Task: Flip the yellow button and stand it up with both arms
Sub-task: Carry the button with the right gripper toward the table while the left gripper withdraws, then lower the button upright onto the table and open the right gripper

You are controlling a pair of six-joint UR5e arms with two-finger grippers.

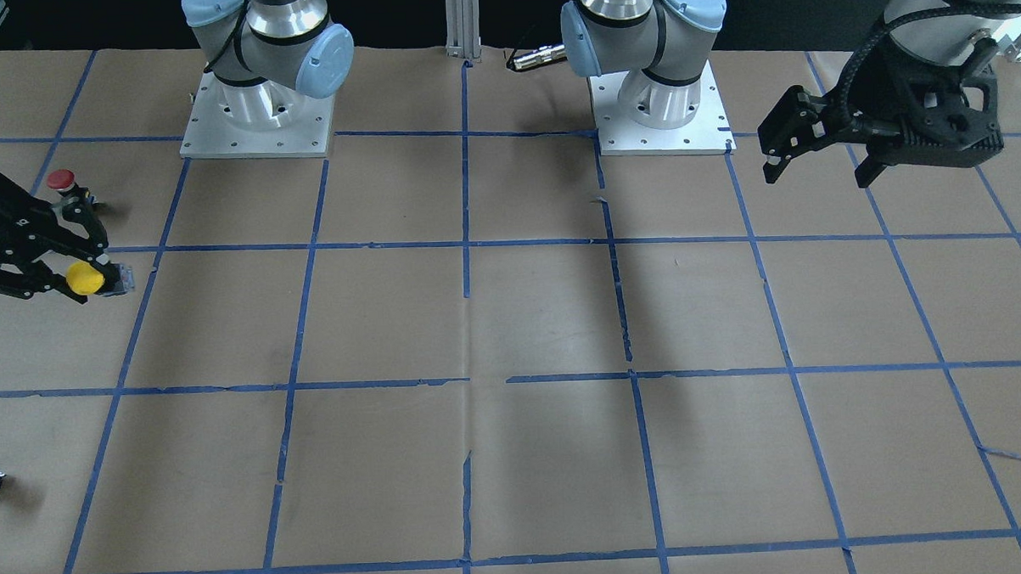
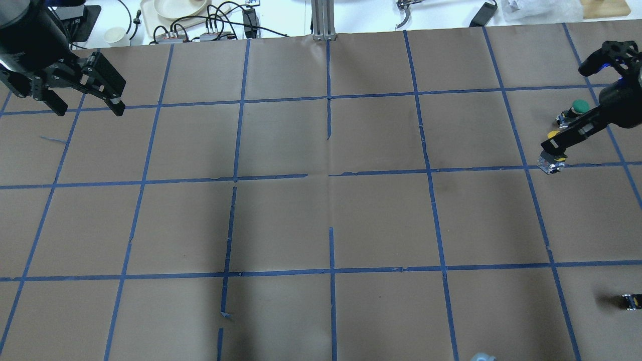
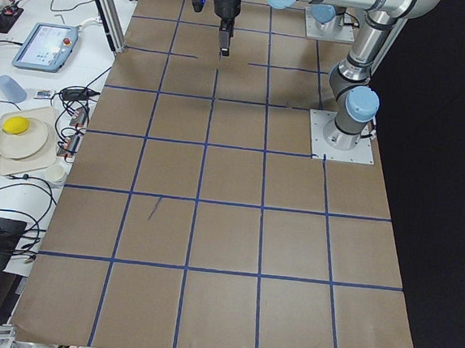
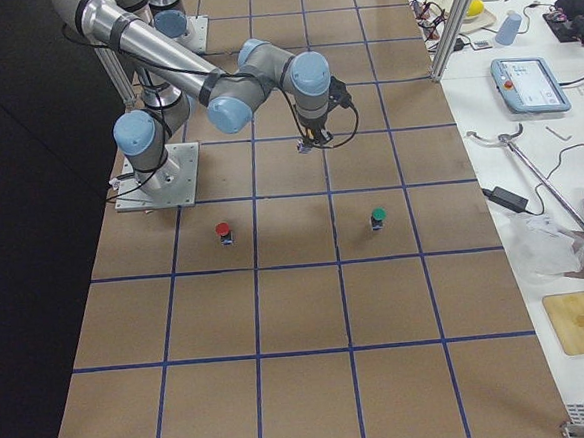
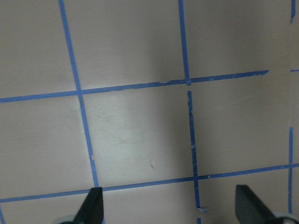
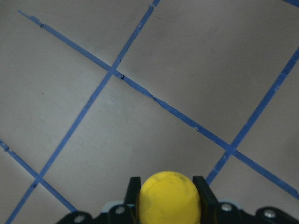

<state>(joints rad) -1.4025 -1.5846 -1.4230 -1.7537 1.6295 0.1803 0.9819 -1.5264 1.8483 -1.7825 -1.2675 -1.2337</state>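
Observation:
The yellow button (image 1: 86,279) is clamped between the fingers of my right gripper (image 1: 75,261) at the table's right end, held well above the paper. It lies sideways, with its grey body sticking out past the fingers. In the right wrist view its yellow cap (image 6: 169,198) fills the gap between the fingers of the right gripper (image 6: 167,184). The overhead view shows the button (image 2: 552,134) under the right gripper (image 2: 553,148). My left gripper (image 2: 83,95) hangs open and empty over the far left corner; it also shows in the left wrist view (image 5: 171,207) and the front view (image 1: 812,156).
A red button (image 1: 61,179) stands just behind the right gripper, toward the robot. A green button (image 2: 580,106) stands beyond it. The brown paper carries a blue tape grid (image 2: 328,175).

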